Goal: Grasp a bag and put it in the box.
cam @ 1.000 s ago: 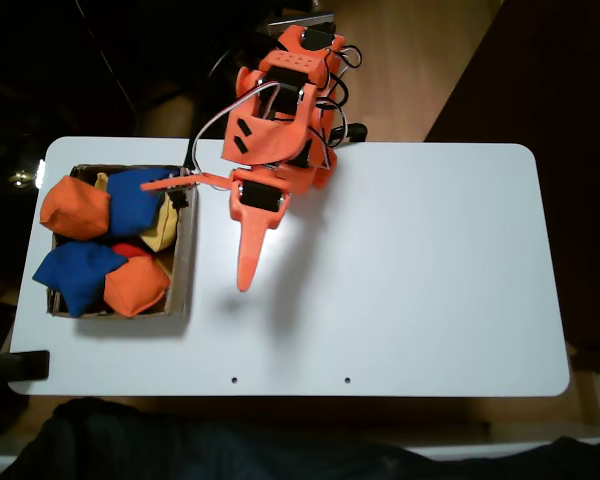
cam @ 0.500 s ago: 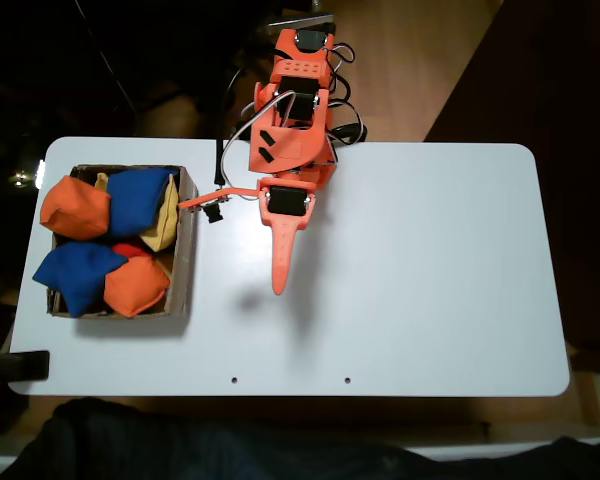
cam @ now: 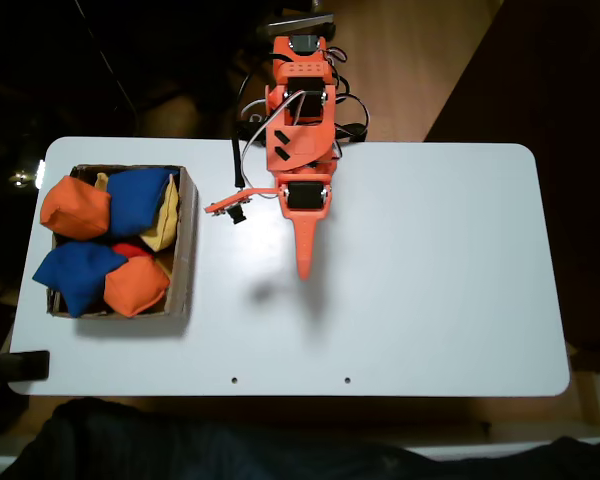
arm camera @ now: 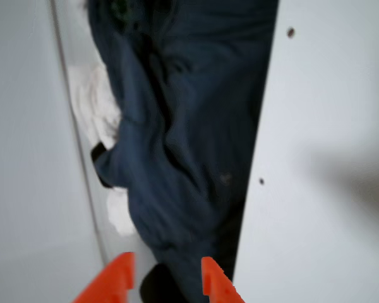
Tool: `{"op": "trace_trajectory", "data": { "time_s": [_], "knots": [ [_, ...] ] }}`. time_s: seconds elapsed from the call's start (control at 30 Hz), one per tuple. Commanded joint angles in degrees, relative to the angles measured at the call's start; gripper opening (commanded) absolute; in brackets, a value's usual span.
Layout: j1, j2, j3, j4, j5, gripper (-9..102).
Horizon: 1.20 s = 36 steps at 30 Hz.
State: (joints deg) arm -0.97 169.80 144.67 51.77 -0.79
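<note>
In the fixed view the shallow cardboard box stands at the table's left end. Two orange bags lie inside it, one at the upper left and one at the lower right. My orange gripper hangs over the bare table to the right of the box, apart from it. It is open and empty: one finger points toward the front edge, the wrist camera's bracket juts left. In the wrist view the gripper shows two orange fingertips with nothing between them.
Two blue beanbags and a yellow one share the box. The white table stretches right of the arm. Dark blue cloth lies past the table's front edge.
The arm has swung to the right, away from the box, toward the table's middle. The gripper has partly closed and is empty; the bags in the box have not moved.
</note>
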Motion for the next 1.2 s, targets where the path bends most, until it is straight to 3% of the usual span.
{"op": "trace_trajectory", "data": {
  "time_s": [0.0,0.07,0.47,1.17],
  "knots": [
    [-0.7,2.02,0.7,0.44,1.05,8],
    [-1.05,3.16,1.76,0.79,1.67,0],
    [-1.76,9.76,10.72,3.43,2.11,0],
    [-1.14,18.98,19.25,15.82,2.99,0]
  ]
}}
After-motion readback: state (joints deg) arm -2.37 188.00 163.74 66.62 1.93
